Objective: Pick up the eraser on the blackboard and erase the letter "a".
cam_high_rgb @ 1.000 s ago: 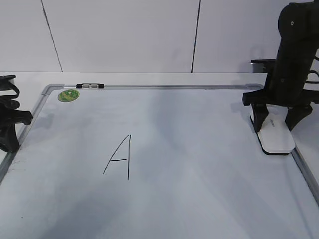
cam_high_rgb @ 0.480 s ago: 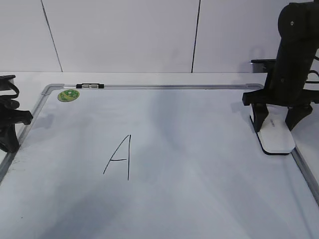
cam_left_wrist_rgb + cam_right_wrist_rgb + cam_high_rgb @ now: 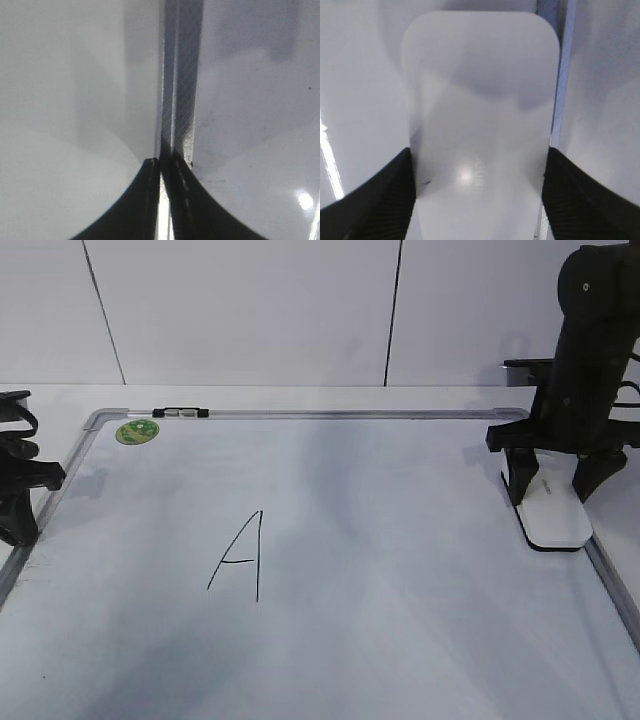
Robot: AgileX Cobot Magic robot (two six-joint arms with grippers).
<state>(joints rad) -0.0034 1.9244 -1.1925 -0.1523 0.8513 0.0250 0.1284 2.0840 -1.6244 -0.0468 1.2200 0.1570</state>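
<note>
The right gripper (image 3: 552, 492) is standing over the eraser (image 3: 555, 517), its two fingers straddling the middle of the white block, one at each long side. In the right wrist view the pads are sitting right against the eraser's edges, but whether they are actually squeezing it I cannot tell. Against the frames from a second ago almost nothing is moving: the arm is holding the same pose and the eraser is lying in the same spot, flat on the blackboard (image 3: 400, 570), so the lift is not yet under way and the grasp looks to be just settling.

Just outside the gripper's outer finger, the board's silver frame is running alongside the eraser, leaving little room on that side. Far off across the board, well away from this gripper, a black marker letter (image 3: 238, 556) is waiting; it reads as an angular capital, and no smaller "a" is showing. The path towards it is bare board.

The left gripper (image 3: 162, 170) is resting clenched, fingers together, at the frame's opposite edge.
</note>
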